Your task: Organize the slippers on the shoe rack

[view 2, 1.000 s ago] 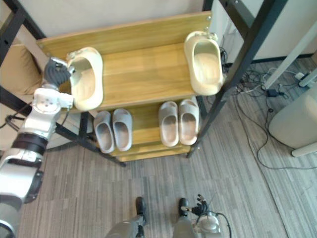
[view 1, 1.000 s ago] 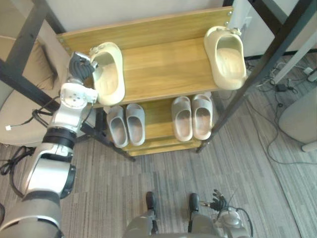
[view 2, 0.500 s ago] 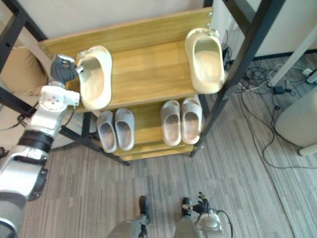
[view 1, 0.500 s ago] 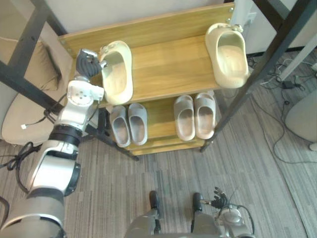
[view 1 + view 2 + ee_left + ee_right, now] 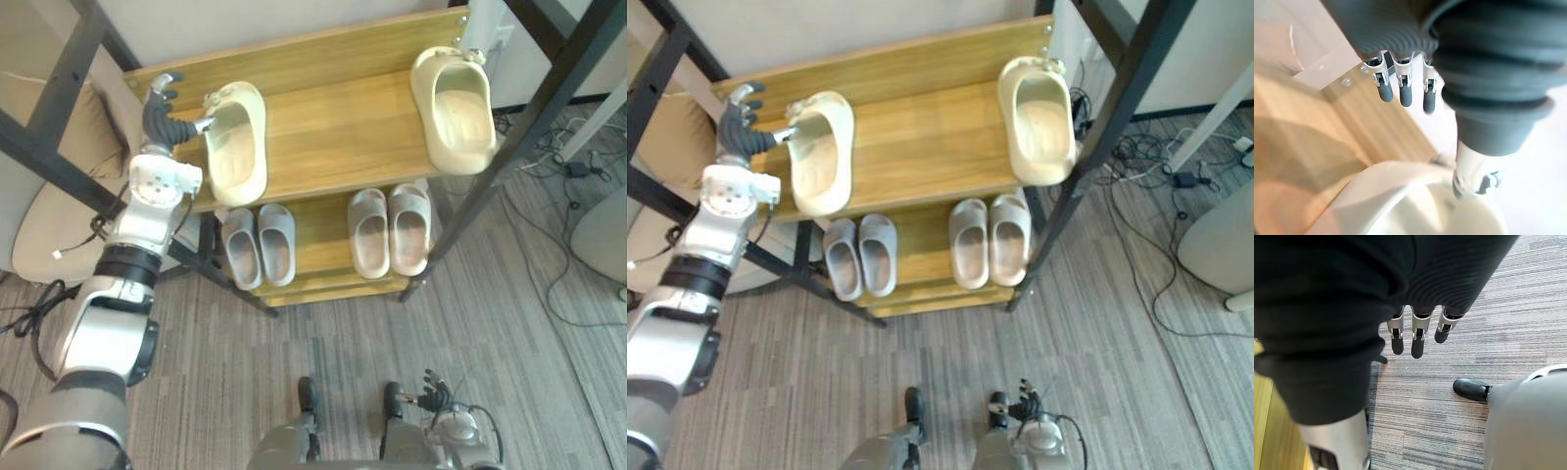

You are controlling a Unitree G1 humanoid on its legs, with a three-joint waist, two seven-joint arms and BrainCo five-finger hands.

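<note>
A cream slipper (image 5: 235, 145) lies toe-forward at the left end of the wooden rack's top shelf (image 5: 333, 127). My left hand (image 5: 163, 116) is beside its toe end, open with straight fingers (image 5: 1400, 93); the thumb (image 5: 1469, 169) rests against the slipper's rim (image 5: 1410, 181). The matching cream slipper (image 5: 457, 106) lies at the shelf's right end. On the lower shelf (image 5: 318, 235) stand two grey pairs, one at the left (image 5: 257, 245) and one at the right (image 5: 389, 230). My right hand (image 5: 431, 396) hangs low over the carpet, open, fingers (image 5: 1418, 338) straight.
Black metal posts (image 5: 534, 103) cross in front of the rack on the right and on the left (image 5: 59, 83). A beige cushioned seat (image 5: 44, 211) sits left of the rack. Loose cables (image 5: 563, 171) lie on the grey carpet at the right.
My left hand has uncurled and let go of the left cream slipper, which now rests on the top shelf, a little further in from the shelf's end. The view has shifted slightly.
</note>
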